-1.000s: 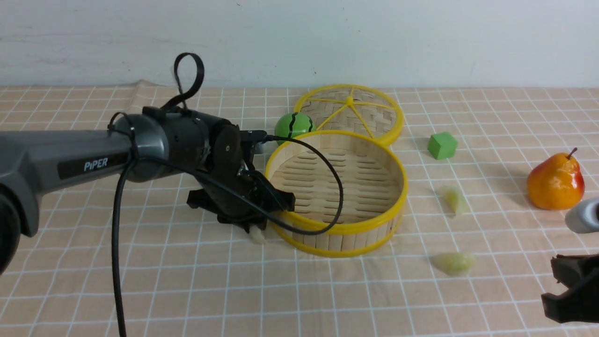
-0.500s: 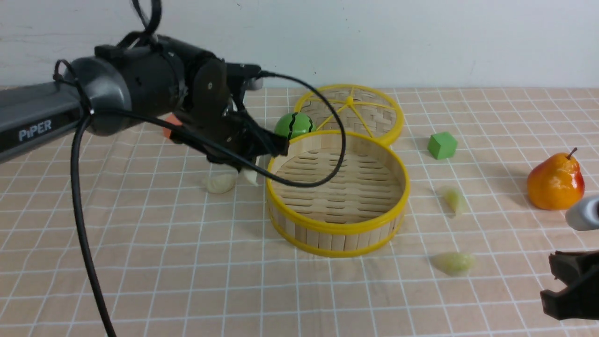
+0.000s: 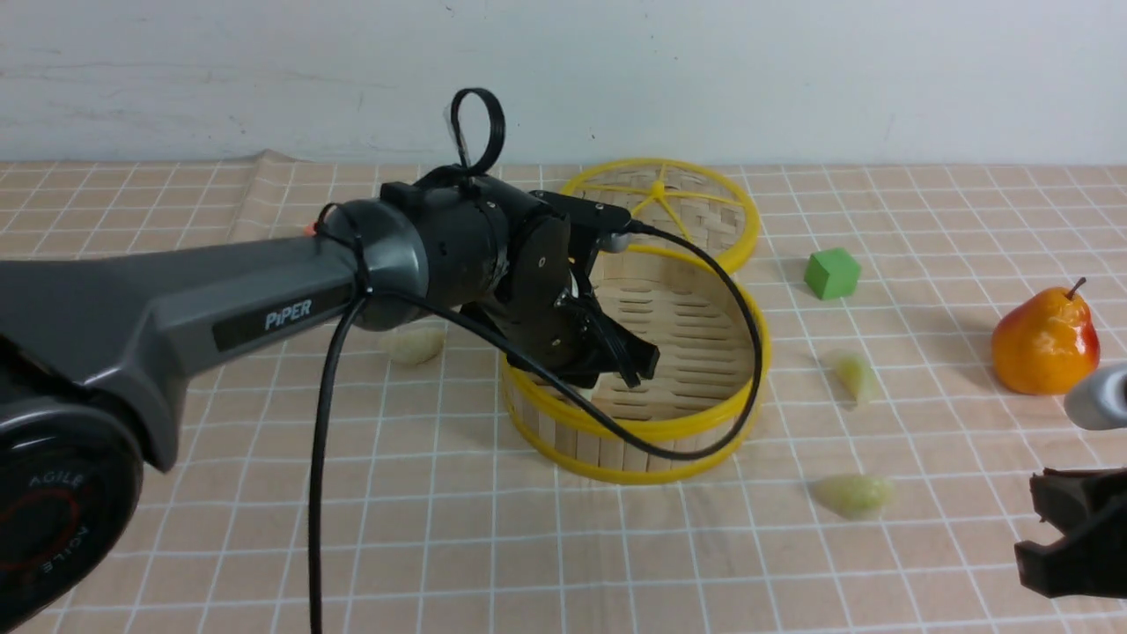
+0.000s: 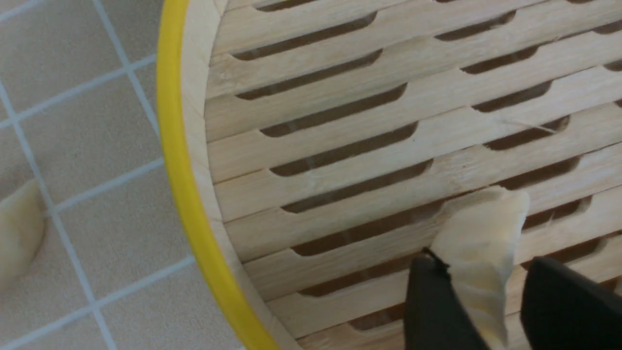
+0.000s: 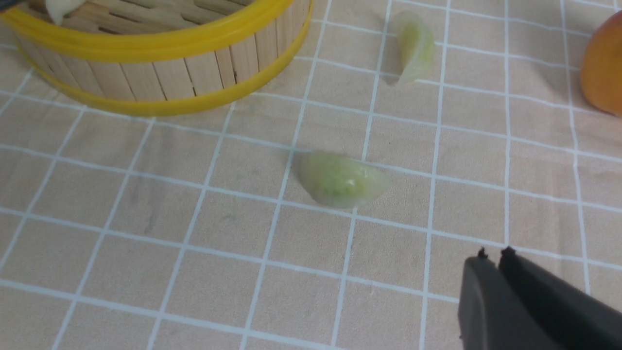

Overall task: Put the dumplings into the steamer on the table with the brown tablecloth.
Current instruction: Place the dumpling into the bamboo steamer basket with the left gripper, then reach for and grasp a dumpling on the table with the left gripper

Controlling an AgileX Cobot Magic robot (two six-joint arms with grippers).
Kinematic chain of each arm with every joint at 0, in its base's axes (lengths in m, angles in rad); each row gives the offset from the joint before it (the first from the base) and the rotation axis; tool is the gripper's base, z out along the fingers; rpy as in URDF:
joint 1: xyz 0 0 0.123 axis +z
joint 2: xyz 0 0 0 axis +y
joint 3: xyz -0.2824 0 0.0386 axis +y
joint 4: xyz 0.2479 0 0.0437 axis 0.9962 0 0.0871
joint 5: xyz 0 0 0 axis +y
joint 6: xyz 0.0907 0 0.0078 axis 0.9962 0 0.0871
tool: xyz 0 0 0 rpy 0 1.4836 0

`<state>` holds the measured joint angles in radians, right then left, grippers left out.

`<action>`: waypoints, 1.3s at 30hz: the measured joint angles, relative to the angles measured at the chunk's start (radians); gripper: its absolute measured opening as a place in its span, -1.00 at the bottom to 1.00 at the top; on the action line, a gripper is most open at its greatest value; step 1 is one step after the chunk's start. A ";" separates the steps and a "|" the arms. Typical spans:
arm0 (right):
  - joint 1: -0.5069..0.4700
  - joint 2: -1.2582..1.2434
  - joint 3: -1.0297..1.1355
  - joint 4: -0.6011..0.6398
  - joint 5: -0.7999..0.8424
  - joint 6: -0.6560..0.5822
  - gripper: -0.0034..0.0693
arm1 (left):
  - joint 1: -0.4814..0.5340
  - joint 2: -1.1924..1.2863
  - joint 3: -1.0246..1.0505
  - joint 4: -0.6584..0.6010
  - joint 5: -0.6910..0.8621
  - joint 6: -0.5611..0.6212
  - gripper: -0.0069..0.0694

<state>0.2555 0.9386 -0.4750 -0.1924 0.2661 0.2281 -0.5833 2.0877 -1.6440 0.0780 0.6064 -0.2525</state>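
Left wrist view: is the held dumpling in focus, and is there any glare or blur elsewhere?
Left wrist view: held dumpling and steamer slats sharp, no glare. Front view: even light, soft shadows, near dumpling slightly fuzzy. Right wrist view: tablecloth grid crisp, no glare.

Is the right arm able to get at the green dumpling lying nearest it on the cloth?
Probably yes. That dumpling lies alone on the tablecloth near the right gripper, with nothing between; the steamer sits off to one side. The jaws are shut, so they must open first.
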 joint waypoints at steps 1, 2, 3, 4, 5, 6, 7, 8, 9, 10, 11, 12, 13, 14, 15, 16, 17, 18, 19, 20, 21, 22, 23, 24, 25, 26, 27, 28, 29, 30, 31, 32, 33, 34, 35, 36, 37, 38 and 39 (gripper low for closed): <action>0.000 0.000 0.000 0.000 0.000 0.000 -0.78 | 0.000 -0.003 -0.003 0.003 0.002 -0.009 -0.01; 0.000 0.000 0.000 0.000 -0.002 0.000 -0.77 | 0.000 -0.007 -0.013 0.009 0.012 -0.018 0.10; 0.000 0.000 0.000 0.000 -0.004 0.000 -0.77 | 0.000 -0.012 -0.028 0.024 0.027 -0.022 0.20; 0.000 0.000 0.000 0.000 -0.006 0.000 -0.76 | 0.000 -0.016 -0.043 0.046 0.049 -0.024 0.28; 0.000 0.000 0.000 0.000 -0.006 0.000 -0.76 | 0.003 -0.025 -0.073 0.084 0.081 -0.027 0.37; 0.000 0.000 0.000 0.000 -0.006 0.000 -0.76 | 0.003 -0.029 -0.085 0.090 0.092 -0.028 0.38; 0.000 0.000 0.000 0.000 -0.006 0.000 -0.75 | 0.013 -0.041 -0.120 0.134 0.129 -0.036 0.43; 0.000 0.000 0.000 0.000 -0.006 0.000 -0.75 | 0.024 -0.049 -0.150 0.162 0.158 -0.050 0.45; 0.000 0.000 0.000 0.000 -0.006 0.000 -0.74 | 0.045 -0.060 -0.184 0.185 0.186 -0.074 0.46; 0.000 0.000 0.000 0.000 -0.006 0.000 -0.74 | 0.054 -0.061 -0.187 0.191 0.189 -0.084 0.46; 0.000 0.000 0.000 0.000 -0.006 0.000 -0.73 | 0.090 -0.064 -0.206 0.201 0.204 -0.128 0.47; 0.000 0.000 0.000 0.000 -0.006 0.000 -0.73 | 0.120 -0.064 -0.211 0.201 0.208 -0.150 0.47; 0.000 0.000 0.000 0.000 -0.006 0.000 -0.73 | 0.150 -0.058 -0.212 0.194 0.214 -0.171 0.47; 0.000 0.000 0.000 0.000 -0.006 0.000 -0.73 | 0.167 -0.049 -0.212 0.188 0.220 -0.178 0.47; 0.000 0.000 0.000 0.004 -0.006 0.000 -0.73 | 0.205 -0.033 -0.212 0.173 0.231 -0.179 0.47; 0.000 0.000 0.000 0.013 -0.006 0.000 -0.73 | 0.222 -0.015 -0.212 0.167 0.238 -0.166 0.48; 0.000 0.000 0.000 0.022 -0.006 0.000 -0.73 | 0.238 0.003 -0.212 0.161 0.247 -0.141 0.48; 0.000 0.000 0.000 0.024 -0.006 0.000 -0.73 | 0.243 0.007 -0.212 0.159 0.250 -0.127 0.48; 0.000 0.000 0.000 0.037 -0.006 0.000 -0.73 | 0.253 0.035 -0.212 0.153 0.256 -0.072 0.48; 0.000 0.001 0.000 0.045 -0.007 0.000 -0.72 | 0.255 0.058 -0.212 0.149 0.256 -0.023 0.48; 0.000 0.001 0.000 0.045 -0.007 0.000 -0.72 | 0.255 0.061 -0.212 0.146 0.255 -0.002 0.48; 0.000 0.005 0.000 0.051 -0.007 0.000 -0.72 | 0.255 0.091 -0.212 0.137 0.247 0.090 0.48; 0.000 0.005 0.000 0.052 -0.007 0.000 -0.72 | 0.255 0.094 -0.212 0.136 0.245 0.112 0.48; 0.000 0.011 0.000 0.052 -0.008 0.000 -0.72 | 0.253 0.119 -0.212 0.132 0.228 0.203 0.48; 0.000 0.014 0.000 0.052 -0.008 0.000 -0.71 | 0.252 0.132 -0.212 0.130 0.218 0.253 0.48; 0.000 0.016 0.000 0.052 -0.009 0.000 -0.71 | 0.252 0.146 -0.212 0.128 0.209 0.301 0.46; 0.000 0.018 0.000 0.052 -0.011 0.000 -0.71 | 0.252 0.157 -0.212 0.128 0.206 0.327 0.45; 0.000 0.019 0.000 0.052 -0.012 0.000 -0.70 | 0.252 0.163 -0.212 0.128 0.203 0.359 0.41; 0.000 0.021 0.000 0.052 -0.013 0.000 -0.70 | 0.252 0.175 -0.212 0.130 0.203 0.400 0.32; 0.000 0.021 0.000 0.052 -0.013 0.000 -0.70 | 0.252 0.177 -0.212 0.139 0.202 0.421 0.23; 0.000 0.021 0.000 0.052 -0.013 0.000 -0.70 | 0.252 0.178 -0.213 0.139 0.196 0.440 0.05; 0.000 0.021 0.000 0.052 -0.014 0.000 -0.70 | 0.253 0.177 -0.217 0.136 0.199 0.441 -0.15; 0.000 0.021 0.000 0.052 -0.014 0.000 -0.70 | 0.253 0.175 -0.220 0.135 0.202 0.438 -0.33; 0.000 0.021 0.000 0.052 -0.014 0.000 -0.69 | 0.253 0.169 -0.226 0.129 0.213 0.422 -0.57; 0.000 0.021 0.000 0.052 -0.014 0.000 -0.69 | 0.253 0.162 -0.233 0.121 0.228 0.405 -0.70; 0.000 0.021 0.000 0.052 -0.014 0.000 -0.68 | 0.251 0.147 -0.249 0.101 0.252 0.377 -0.83; 0.000 0.021 0.000 0.052 -0.014 0.000 -0.68 | 0.251 0.145 -0.254 0.096 0.256 0.372 -0.85; 0.000 0.022 0.000 0.052 -0.014 0.000 -0.68 | 0.250 0.119 -0.278 0.043 0.289 0.337 -0.86; 0.000 0.023 0.000 0.052 -0.014 0.000 -0.68 | 0.250 0.115 -0.282 0.035 0.292 0.334 -0.86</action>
<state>0.2555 0.9618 -0.4750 -0.1400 0.2524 0.2282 -0.3331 2.2027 -1.9259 0.1127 0.8986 0.0819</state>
